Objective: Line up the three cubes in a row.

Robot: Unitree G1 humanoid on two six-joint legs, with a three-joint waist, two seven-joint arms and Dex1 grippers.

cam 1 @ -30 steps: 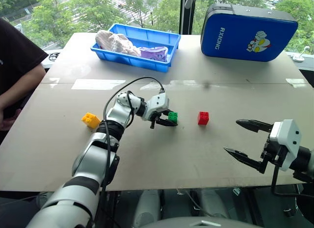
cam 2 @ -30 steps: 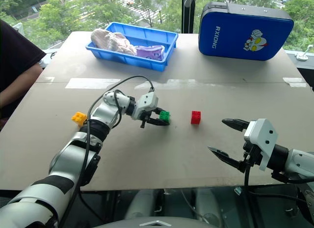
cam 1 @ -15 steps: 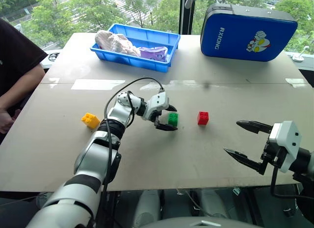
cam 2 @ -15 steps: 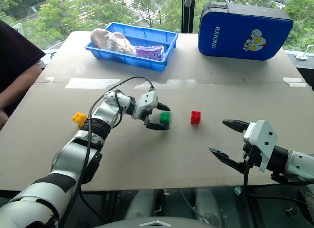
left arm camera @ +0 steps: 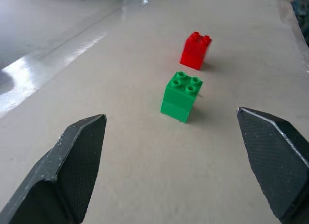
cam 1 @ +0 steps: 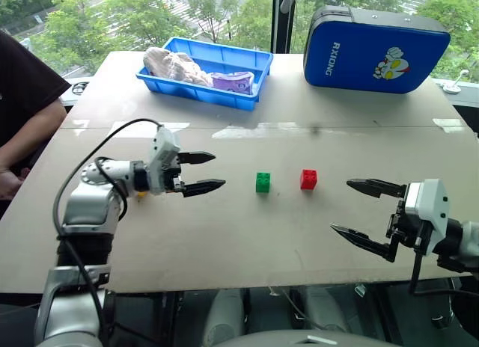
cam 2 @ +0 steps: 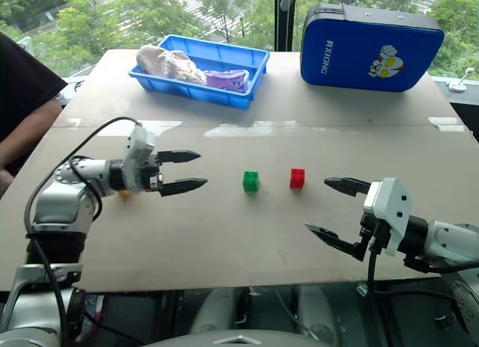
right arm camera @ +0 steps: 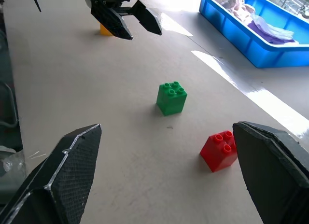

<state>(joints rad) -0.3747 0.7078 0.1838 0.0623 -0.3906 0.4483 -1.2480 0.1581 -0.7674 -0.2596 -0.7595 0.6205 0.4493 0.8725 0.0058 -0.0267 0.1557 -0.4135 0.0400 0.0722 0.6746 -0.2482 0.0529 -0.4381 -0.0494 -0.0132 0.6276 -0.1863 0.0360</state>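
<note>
On the desk, the green cube was seen at nine o'clock of the red cube; both end effectors, left and right, were held open and empty.

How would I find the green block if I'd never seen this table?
Look at the middle of the table, in front of the blue tray. Two little studded bricks sit side by side there. The green block is the one nearer the left gripper, beside the red brick.
</note>
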